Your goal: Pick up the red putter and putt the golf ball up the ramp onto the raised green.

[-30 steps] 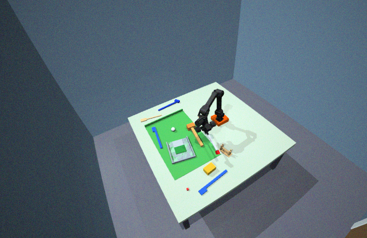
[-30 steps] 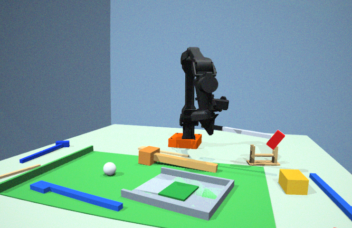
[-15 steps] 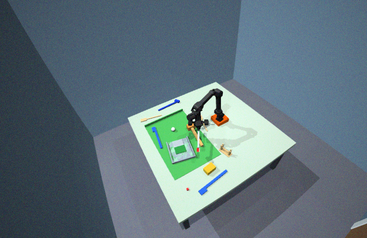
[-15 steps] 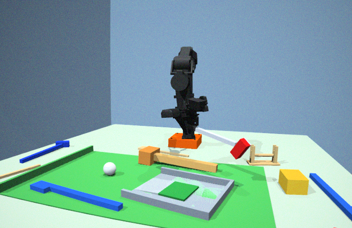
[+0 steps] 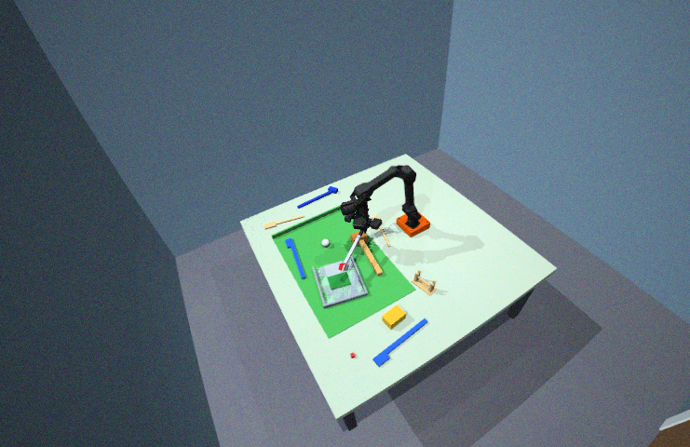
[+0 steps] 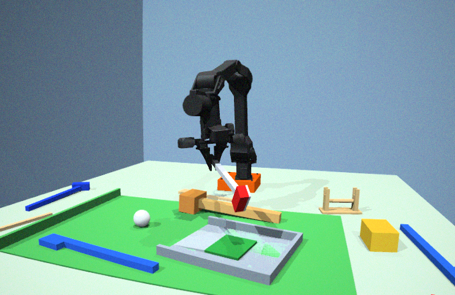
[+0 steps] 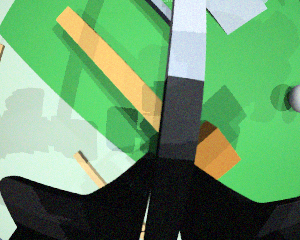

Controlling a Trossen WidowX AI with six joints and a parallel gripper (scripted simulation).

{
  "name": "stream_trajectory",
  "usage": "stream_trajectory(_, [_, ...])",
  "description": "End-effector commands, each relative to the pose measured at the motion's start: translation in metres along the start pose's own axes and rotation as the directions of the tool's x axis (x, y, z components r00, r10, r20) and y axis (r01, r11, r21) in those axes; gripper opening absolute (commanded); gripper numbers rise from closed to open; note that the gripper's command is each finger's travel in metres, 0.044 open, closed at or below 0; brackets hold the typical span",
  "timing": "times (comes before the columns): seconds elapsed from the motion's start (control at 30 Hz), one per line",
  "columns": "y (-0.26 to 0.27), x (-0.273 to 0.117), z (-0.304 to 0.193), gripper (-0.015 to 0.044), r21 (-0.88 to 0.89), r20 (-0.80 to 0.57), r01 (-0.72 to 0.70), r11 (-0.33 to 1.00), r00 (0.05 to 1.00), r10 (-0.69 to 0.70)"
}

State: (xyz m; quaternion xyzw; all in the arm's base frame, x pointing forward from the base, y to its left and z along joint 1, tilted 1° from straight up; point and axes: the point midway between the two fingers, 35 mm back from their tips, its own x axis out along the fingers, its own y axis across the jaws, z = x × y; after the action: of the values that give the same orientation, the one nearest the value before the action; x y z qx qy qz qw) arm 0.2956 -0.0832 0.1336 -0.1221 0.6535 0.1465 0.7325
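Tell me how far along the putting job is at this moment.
Done: the gripper is shut on the red putter, lifted clear of the wooden stand, with its red head hanging above the grey-walled ramp. In hand: getting the head behind the golf ball. Left: the putt itself; the ball sits on the turf, not on the raised green.
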Motion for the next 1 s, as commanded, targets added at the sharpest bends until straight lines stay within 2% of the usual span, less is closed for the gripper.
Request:
stream_trajectory(0.0, [-0.019,-0.008,-0.010,0.0000,0.100,0.004,0.022,0.995,1.000,-0.023])
stream_trajectory(0.4, [-0.058,-0.018,-0.052,0.0000,0.379,-0.036,0.063,0.923,0.998,-0.053])
stream_trajectory(0.97, [-0.105,-0.036,-0.127,0.0000,0.710,-0.092,0.112,0.695,0.994,-0.067])
